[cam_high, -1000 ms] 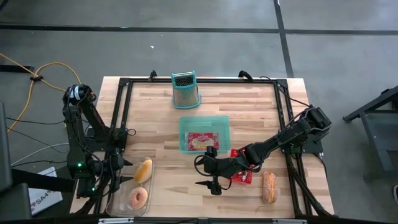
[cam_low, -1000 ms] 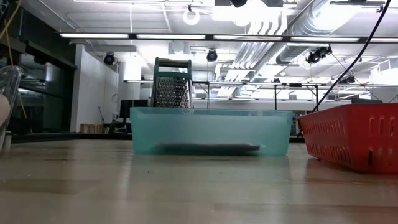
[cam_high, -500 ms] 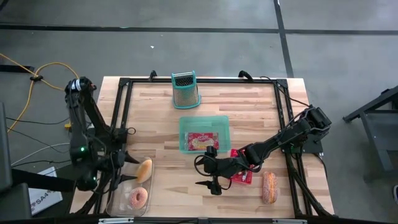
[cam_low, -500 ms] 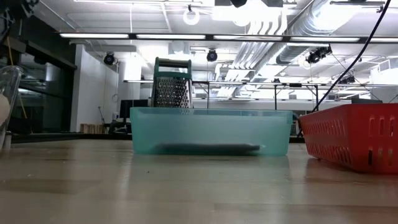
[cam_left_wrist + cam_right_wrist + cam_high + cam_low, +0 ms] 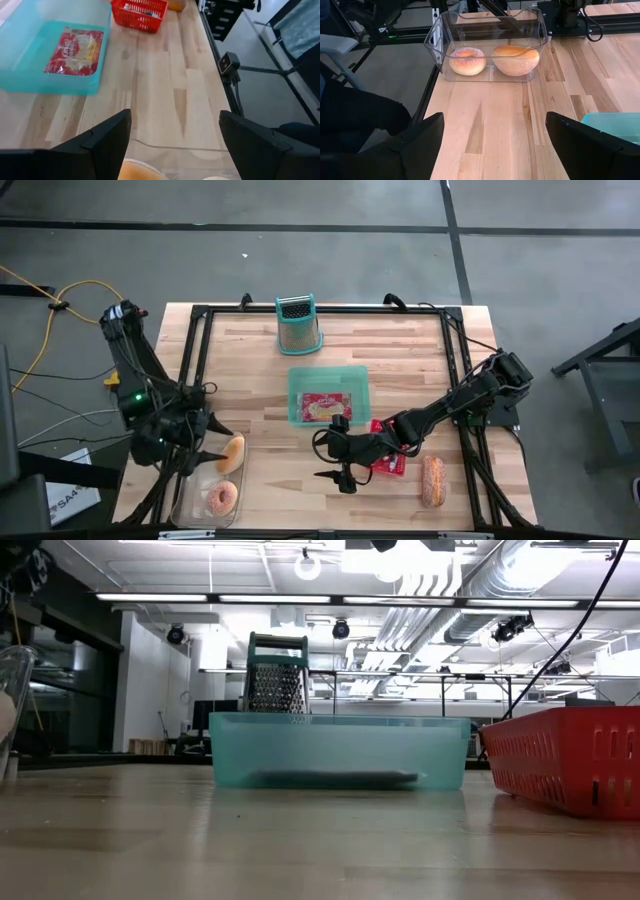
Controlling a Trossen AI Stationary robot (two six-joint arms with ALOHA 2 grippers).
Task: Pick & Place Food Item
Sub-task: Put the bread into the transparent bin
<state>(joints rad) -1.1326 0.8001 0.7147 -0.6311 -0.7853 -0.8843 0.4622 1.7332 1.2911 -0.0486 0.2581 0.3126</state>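
A tan bun [image 5: 231, 452] and a sugared donut [image 5: 222, 498] lie in a clear bin [image 5: 192, 505] at the table's near left; in the right wrist view the bun [image 5: 516, 59] and donut [image 5: 467, 59] sit side by side on the bin's floor. My left gripper [image 5: 207, 447] hangs open well above the bun [image 5: 142, 171], holding nothing. My right gripper [image 5: 330, 471] hovers open over the near middle, its fingers [image 5: 415, 145] pointing toward the bin. A red packet [image 5: 323, 407] lies flat in the teal tray [image 5: 354, 372].
A red basket [image 5: 390, 458] sits under the right arm, with a long pastry [image 5: 432, 480] beside it at the near right. A metal grater [image 5: 298, 323] stands at the far middle. A black frame [image 5: 196, 350] rims the table. Bare wood lies between bin and tray.
My left gripper has risen from the clear bin, swung a little toward the table's far edge and rolled about its own axis, its fingers staying open. The bun and donut have stayed in the bin.
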